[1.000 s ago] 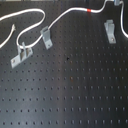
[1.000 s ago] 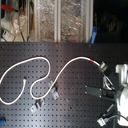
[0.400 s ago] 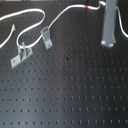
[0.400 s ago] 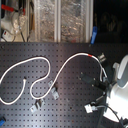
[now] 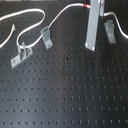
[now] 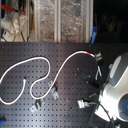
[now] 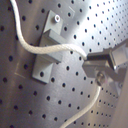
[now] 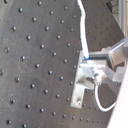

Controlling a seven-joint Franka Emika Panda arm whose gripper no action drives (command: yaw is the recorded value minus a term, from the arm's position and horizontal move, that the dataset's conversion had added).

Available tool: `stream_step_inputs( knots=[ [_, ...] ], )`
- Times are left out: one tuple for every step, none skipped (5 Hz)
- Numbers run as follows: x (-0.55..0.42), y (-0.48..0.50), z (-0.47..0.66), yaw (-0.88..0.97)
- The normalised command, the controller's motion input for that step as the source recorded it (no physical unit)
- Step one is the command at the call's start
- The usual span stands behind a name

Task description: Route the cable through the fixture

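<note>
Cable [image 7: 55,49] lay pinched in the gripper [image 7: 92,67], its fingers pressed on the white cord right beside the fixture [image 7: 49,50]. In the first wrist view the cord ran across the clip's front face, not yet seated in its notch.

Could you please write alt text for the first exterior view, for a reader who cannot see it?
A long thin white cable snakes across the top of a black perforated board, its short red tape band beside a tall grey gripper finger reaching down from above. Three small grey metal clips stand on the board: a tall narrow fixture just right of the finger, and two others at left.
</note>
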Motion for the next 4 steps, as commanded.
stream_step_inputs(
  knots=[
    [-0.115,0.055,0.21,0.76],
    [-0.12,0.068,0.14,0.85],
    [0.0,-0.001,0.03,0.02],
    [-0.064,0.043,0.23,0.92]
  ],
)
